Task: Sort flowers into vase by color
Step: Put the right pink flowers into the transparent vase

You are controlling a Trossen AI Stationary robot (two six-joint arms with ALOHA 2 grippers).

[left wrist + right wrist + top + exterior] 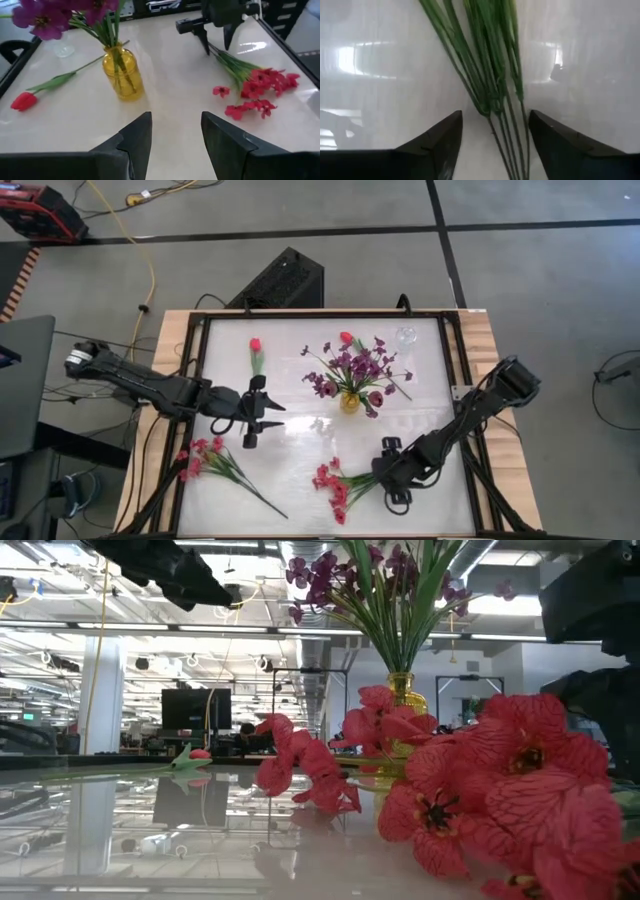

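Observation:
A yellow vase (349,402) (122,75) stands mid-table and holds purple flowers (350,365). A red-pink sprig (335,485) lies on the table near its front edge, and its green stems (492,85) run between the open fingers of my right gripper (380,473) (495,140), which stand on either side of them. A second red-pink sprig (205,460) lies at front left. A red tulip (256,352) (24,100) lies on its side at far left. My left gripper (268,415) (175,135) is open above the table, left of the vase.
A clear glass vase (406,335) stands near the table's far right corner. Another red bud (346,337) shows just beyond the purple bunch. A black frame (452,380) rims the white table top. Bare table lies between the two sprigs (290,450).

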